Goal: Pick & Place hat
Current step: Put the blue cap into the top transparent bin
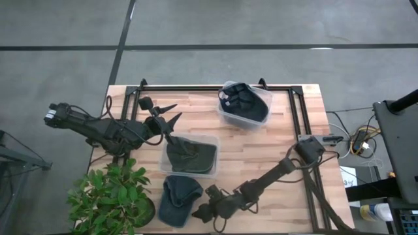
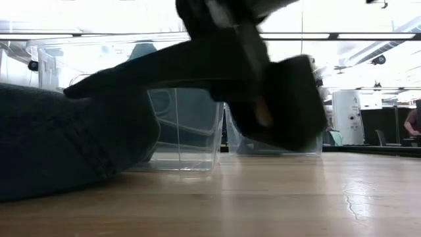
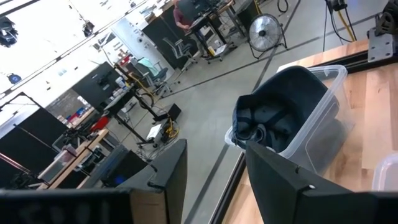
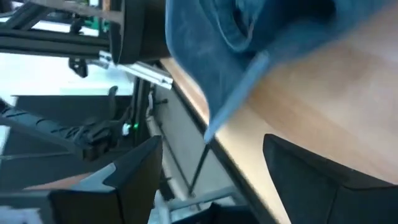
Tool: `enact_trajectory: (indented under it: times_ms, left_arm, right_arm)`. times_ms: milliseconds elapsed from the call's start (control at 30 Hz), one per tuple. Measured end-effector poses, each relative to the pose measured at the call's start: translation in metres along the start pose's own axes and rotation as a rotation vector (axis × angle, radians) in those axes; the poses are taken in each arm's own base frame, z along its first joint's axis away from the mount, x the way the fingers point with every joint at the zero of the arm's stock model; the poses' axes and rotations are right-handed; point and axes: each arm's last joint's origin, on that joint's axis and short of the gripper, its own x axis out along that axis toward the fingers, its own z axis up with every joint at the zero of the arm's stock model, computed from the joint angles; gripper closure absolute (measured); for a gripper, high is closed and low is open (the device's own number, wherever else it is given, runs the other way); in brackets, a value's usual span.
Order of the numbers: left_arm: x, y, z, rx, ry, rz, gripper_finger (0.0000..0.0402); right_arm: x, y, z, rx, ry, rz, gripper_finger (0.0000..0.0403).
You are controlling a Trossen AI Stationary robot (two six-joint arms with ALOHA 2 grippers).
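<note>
A dark blue hat (image 1: 177, 199) lies flat on the table near the near edge; it also shows in the low view (image 2: 59, 148) and in the right wrist view (image 4: 249, 37). My right gripper (image 1: 202, 210) (image 4: 211, 146) is open and low over the table, just right of this hat, with the hat's brim edge ahead of its fingers. Another dark hat (image 1: 191, 155) lies in the clear middle bin (image 1: 210, 140). My left gripper (image 1: 171, 112) (image 3: 216, 146) is open, above the table beyond that bin's far-left corner.
A second clear bin (image 1: 245, 104) (image 3: 292, 112) holding dark hats stands near the far edge. A potted plant (image 1: 111, 192) sits at the near-left corner beside the hat. A black frame (image 1: 215, 87) runs along the far edge and the sides. Bare wood lies right of the middle bin.
</note>
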Motion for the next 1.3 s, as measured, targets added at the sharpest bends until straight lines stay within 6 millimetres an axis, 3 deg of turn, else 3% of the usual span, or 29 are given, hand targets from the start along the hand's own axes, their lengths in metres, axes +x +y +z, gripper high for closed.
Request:
enact_trajectory:
  times_ms: [167,333,533,733,933,1200,1300]
  left_arm:
    - [0.000,-0.002,-0.002,0.002,0.002,-0.005,0.0245]
    - [0.001,-0.004,-0.004,0.017,0.006,-0.008,0.0245]
    - [0.001,-0.004,-0.004,0.018,0.007,-0.008,0.0245]
    - [0.001,-0.004,-0.004,0.016,0.006,-0.008,0.0245]
    - [0.001,-0.004,-0.004,0.014,0.007,-0.007,0.0245]
    - [0.001,-0.004,-0.004,0.013,0.007,-0.007,0.0245]
    - [0.001,-0.004,-0.004,0.012,0.007,-0.007,0.0245]
  right_arm:
    - [0.012,0.014,0.007,-0.060,-0.014,-0.096,0.0140]
    - [0.027,0.015,0.004,-0.077,0.043,-0.193,0.0142]
    - [0.042,0.021,0.006,-0.068,0.039,-0.176,0.0149]
    - [0.053,0.012,0.010,-0.090,0.059,-0.211,0.0175]
    - [0.051,0.002,0.012,-0.153,0.060,-0.276,0.0235]
    - [0.051,0.003,0.013,-0.212,0.065,-0.282,0.0379]
    - [0.046,0.012,0.013,-0.236,0.078,-0.280,0.0387]
